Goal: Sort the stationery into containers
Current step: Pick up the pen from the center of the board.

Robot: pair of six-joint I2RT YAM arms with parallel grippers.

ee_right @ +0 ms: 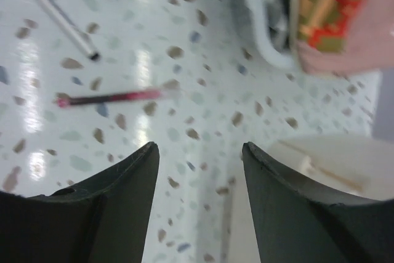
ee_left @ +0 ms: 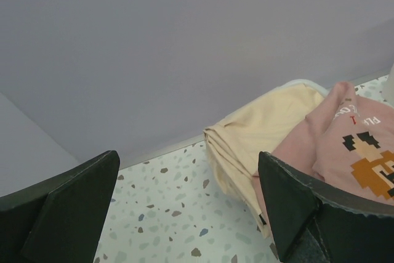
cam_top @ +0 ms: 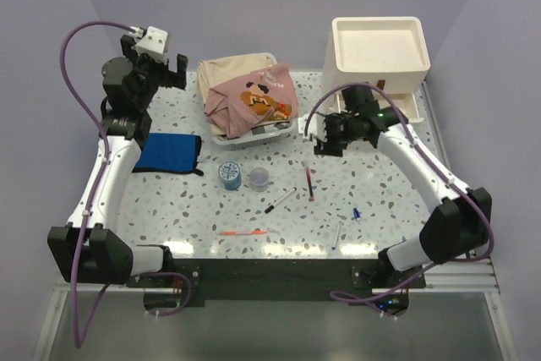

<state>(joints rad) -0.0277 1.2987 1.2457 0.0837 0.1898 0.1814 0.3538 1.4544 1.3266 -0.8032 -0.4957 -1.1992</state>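
The right claw (cam_top: 323,139) hangs low over the speckled white table (cam_top: 169,200), its jaws parted to a middling gap with nothing between them. Just behind it and to its right stands the cream-white plastic drawer unit (cam_top: 380,78) with its square tray top. Just ahead of the claw lies a red slim pen (ee_right: 114,98), and a black-tipped white pen (ee_right: 58,13) lies a little farther off. Beyond those, well to the claw's left, a blue tape roll (cam_top: 229,173) and a small clear cup (cam_top: 259,178) sit side by side. An orange pen (cam_top: 241,232) lies near the table's front edge.

The left claw (ee_left: 188,158) is raised at the far left, jaws wide and empty. To its right is a clear basket (cam_top: 254,137) of pink and beige clothes (ee_left: 295,133). A blue folded cloth (cam_top: 167,152) lies to the left of the basket.
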